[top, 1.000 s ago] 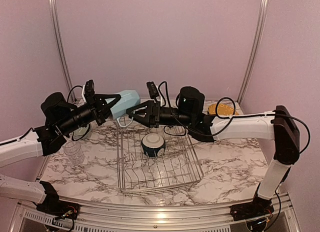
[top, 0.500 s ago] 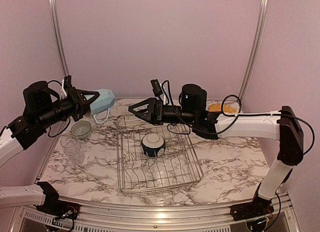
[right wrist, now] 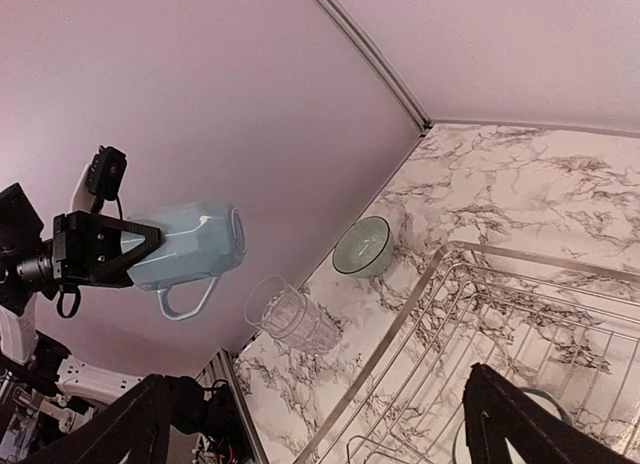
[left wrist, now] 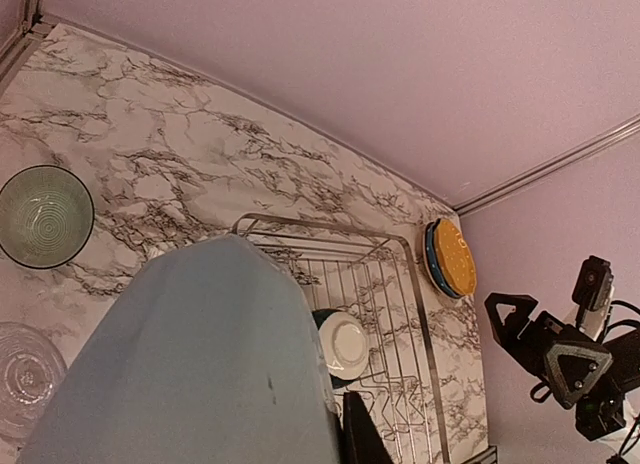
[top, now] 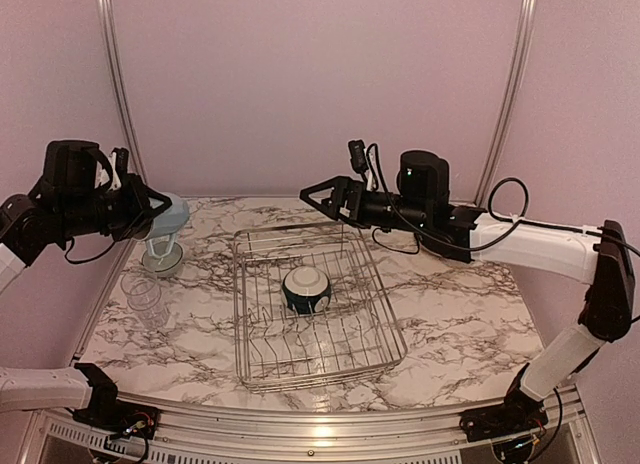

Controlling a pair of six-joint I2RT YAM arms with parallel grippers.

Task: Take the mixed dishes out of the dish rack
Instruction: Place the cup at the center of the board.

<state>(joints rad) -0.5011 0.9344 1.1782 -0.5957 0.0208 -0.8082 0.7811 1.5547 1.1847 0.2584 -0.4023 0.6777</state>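
My left gripper (top: 152, 210) is shut on the light blue mug (top: 170, 216), holding it on its side in the air at the far left, handle hanging down. Directly below sits the grey-green bowl (top: 160, 260). In the left wrist view the mug (left wrist: 200, 364) fills the lower left. The silver dish rack (top: 368, 314) stands mid-table with the dark-teal-and-white bowl (top: 305, 289) inside. My right gripper (top: 320, 204) hovers open above the rack's back edge, nothing between its fingers (right wrist: 150, 419). A yellow plate (left wrist: 452, 256) lies on a blue one at the back right.
A clear glass (top: 146, 300) stands on the marble table (top: 460, 324) left of the rack, in front of the grey-green bowl. The purple back wall and metal corner posts close in the table's far edge.
My left arm carried the mug leftward, away from the rack, to above the grey-green bowl. My right gripper opened wide and drew back to the right.
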